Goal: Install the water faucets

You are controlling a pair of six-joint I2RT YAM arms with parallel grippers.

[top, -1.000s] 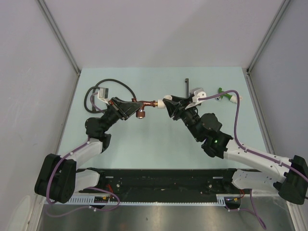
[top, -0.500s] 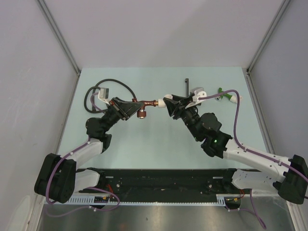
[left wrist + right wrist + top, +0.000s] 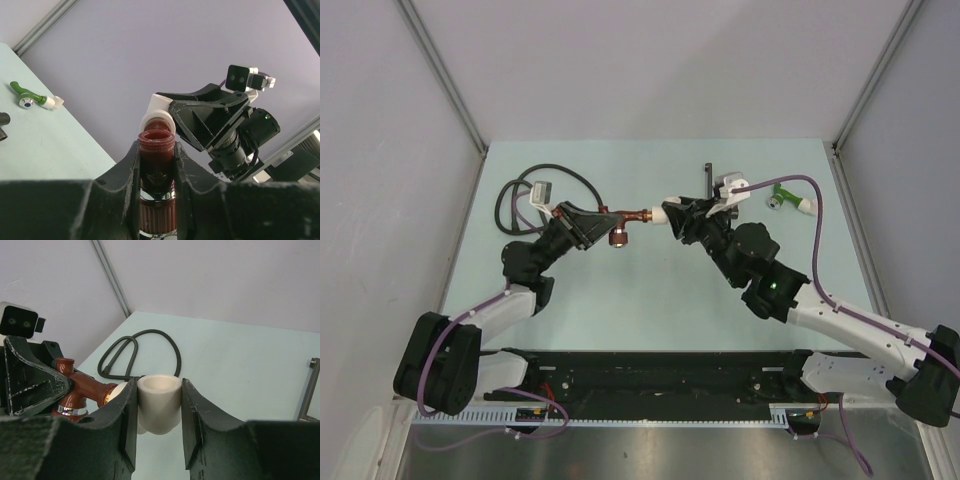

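A reddish-brown water faucet (image 3: 630,214) hangs above the table between both arms. My left gripper (image 3: 592,222) is shut on its body, and its threaded end (image 3: 156,142) stands between the fingers. The faucet's far end sits in a white elbow fitting (image 3: 159,400). My right gripper (image 3: 158,390) is shut on that elbow (image 3: 670,211). The faucet's ribbed knob (image 3: 617,237) points toward the near edge. A green water faucet (image 3: 786,197) with its own white elbow lies on the table at the back right, apart from both grippers.
A coiled black hose (image 3: 520,190) lies at the back left, behind my left gripper. A thin dark metal bar (image 3: 708,180) lies at the back, just behind my right gripper. Grey walls stand round the pale green table (image 3: 650,290).
My right wrist has turned and shifted slightly right, and its cable has swung, which uncovers the green faucet. The held faucet and my left gripper have edged slightly to the right. Both grips are unchanged.
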